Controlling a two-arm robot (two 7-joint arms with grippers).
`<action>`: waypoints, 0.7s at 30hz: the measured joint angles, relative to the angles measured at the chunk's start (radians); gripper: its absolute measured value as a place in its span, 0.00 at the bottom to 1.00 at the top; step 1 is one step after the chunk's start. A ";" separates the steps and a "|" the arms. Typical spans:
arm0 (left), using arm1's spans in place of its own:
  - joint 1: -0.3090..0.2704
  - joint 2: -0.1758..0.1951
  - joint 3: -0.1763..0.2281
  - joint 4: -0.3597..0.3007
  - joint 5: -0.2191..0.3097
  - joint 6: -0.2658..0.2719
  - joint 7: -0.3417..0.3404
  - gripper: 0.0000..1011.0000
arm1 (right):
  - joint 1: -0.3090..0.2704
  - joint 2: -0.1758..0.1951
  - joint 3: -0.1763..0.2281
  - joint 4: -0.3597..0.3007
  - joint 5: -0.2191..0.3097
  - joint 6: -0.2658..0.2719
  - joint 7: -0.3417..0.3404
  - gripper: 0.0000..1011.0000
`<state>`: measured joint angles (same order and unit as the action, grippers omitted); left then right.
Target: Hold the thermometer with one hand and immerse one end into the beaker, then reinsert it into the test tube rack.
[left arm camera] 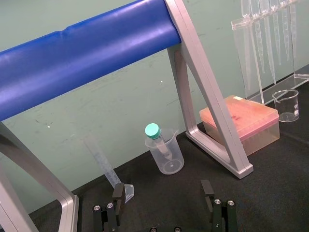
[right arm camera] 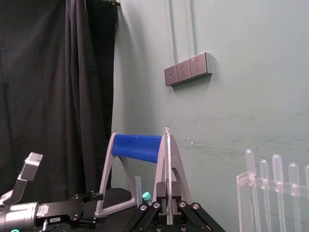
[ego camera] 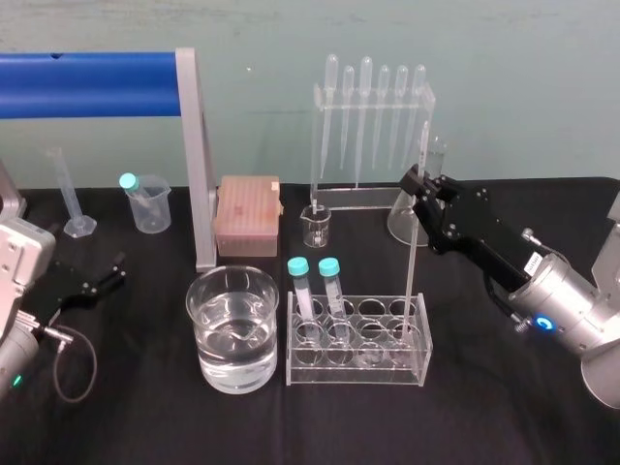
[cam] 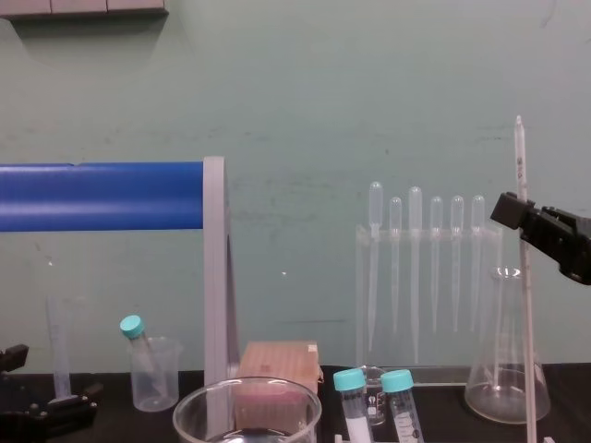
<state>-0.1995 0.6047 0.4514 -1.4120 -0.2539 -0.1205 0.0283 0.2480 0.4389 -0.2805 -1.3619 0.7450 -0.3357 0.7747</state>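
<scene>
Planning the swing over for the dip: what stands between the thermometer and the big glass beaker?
In the head view, two teal-capped tubes stand in the test tube rack, between the thermometer at its right end and the beaker.

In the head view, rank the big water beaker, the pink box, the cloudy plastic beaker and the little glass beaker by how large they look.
1. Wide beaker, though it also sits nearest the camera.
2. Pink box.
3. Cloudy plastic beaker.
4. Small glass beaker, the smallest.
</scene>
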 joint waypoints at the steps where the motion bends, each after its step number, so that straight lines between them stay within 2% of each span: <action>1: 0.000 0.000 0.000 0.000 0.000 0.000 0.000 1.00 | 0.000 0.000 0.000 0.001 0.000 0.001 0.000 0.06; 21: 0.000 0.000 0.000 0.000 0.000 0.000 0.000 1.00 | 0.003 0.000 -0.002 0.005 -0.005 0.003 -0.006 0.06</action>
<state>-0.1996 0.6047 0.4514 -1.4120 -0.2539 -0.1205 0.0283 0.2512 0.4390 -0.2820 -1.3570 0.7400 -0.3331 0.7684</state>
